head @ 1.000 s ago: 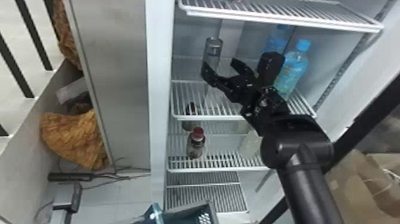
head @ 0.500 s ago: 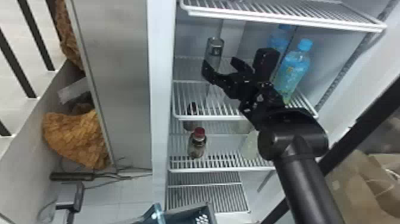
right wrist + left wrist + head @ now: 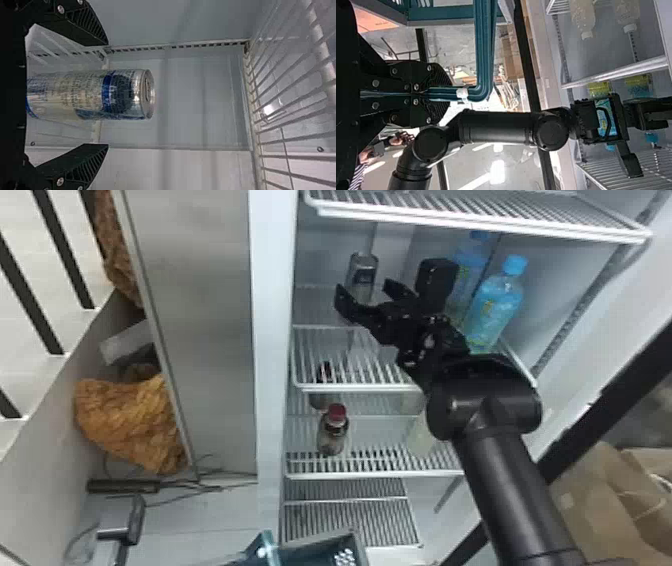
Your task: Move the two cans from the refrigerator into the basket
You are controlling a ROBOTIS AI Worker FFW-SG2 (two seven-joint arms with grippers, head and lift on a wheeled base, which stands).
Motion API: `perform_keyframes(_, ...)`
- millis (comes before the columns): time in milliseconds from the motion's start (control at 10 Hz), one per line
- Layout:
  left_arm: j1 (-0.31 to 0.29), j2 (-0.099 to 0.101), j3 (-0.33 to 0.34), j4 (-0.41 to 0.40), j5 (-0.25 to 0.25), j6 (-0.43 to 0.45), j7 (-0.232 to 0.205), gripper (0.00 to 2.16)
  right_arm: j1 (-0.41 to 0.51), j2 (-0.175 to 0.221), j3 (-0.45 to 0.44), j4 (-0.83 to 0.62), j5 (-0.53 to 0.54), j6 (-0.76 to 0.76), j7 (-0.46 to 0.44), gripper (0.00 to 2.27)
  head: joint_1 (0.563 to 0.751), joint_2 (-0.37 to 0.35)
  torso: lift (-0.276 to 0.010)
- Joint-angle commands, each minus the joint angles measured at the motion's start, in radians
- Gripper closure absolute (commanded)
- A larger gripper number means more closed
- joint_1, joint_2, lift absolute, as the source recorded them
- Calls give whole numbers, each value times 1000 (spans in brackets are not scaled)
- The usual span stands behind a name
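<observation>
Clearly, the lifting out of this can [image 3: 95, 95] has yet to be done: it stands upright in the refrigerator, on the same wire shelf [image 3: 360, 388] as the blue-capped bottles [image 3: 497, 305]. The right hand [image 3: 364, 289] is at that shelf with its fingers well apart, and the right wrist view has the can lined up with the gap between them, its top towards the open space above. Neither finger can be seen pressing on it, so I judge the step in hand to be the last of the approach, with the grasp next. Down below, near the bottom of the refrigerator, is the basket [image 3: 317, 538], and the left hand [image 3: 442, 94] is clamped on its teal handle [image 3: 484, 47]. That half of the work looks ready: the basket is held, and the can should need only a firm grip, a lift clear of the shelf and a lowering in. As for the full count, too little of the basket's inside can be seen to tell whether the other can is in there, so I can't say if this is the first or the last. At the least, then, this one is left to grasp, carry and set down.
</observation>
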Motion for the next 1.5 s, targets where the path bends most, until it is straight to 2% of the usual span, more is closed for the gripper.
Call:
perform_keyframes(0, 0, 0, -2, 2, 0, 5, 0, 1197, -18, 0, 13, 27, 2, 0, -4, 125, 695, -171, -35)
perform_keyframes(400, -3, 0, -2, 2, 0, 5, 0, 1197, -60, 5, 23, 76, 24, 0, -20, 128, 695, -164, -35)
perform_keyframes(500, -5, 0, -4, 2, 0, 5, 0, 1197, -60, 5, 23, 78, 24, 0, -20, 203, 695, -164, -35)
perform_keyframes(600, -5, 0, -4, 4, 0, 5, 0, 1197, -65, 3, 23, 91, 16, 7, -20, 493, 695, -164, -35)
perform_keyframes(700, -5, 0, -2, 4, 2, 5, 0, 1197, -65, 3, 23, 95, 8, 15, -20, 881, 695, -164, -35)
perform_keyframes(900, -5, 0, -4, 2, 4, 5, 0, 1197, -63, 3, 23, 88, 14, 15, -20, 1173, 695, -165, -35)
perform_keyframes(1200, -7, 0, -4, 2, 4, 5, 0, 1197, -33, 0, 13, 41, 16, 15, -20, 1230, 695, -166, -35)
perform_keyframes(1400, -7, 2, -4, 4, 4, 5, 0, 1197, 28, 0, -11, -71, 20, 34, -20, 1230, 695, -170, -35)
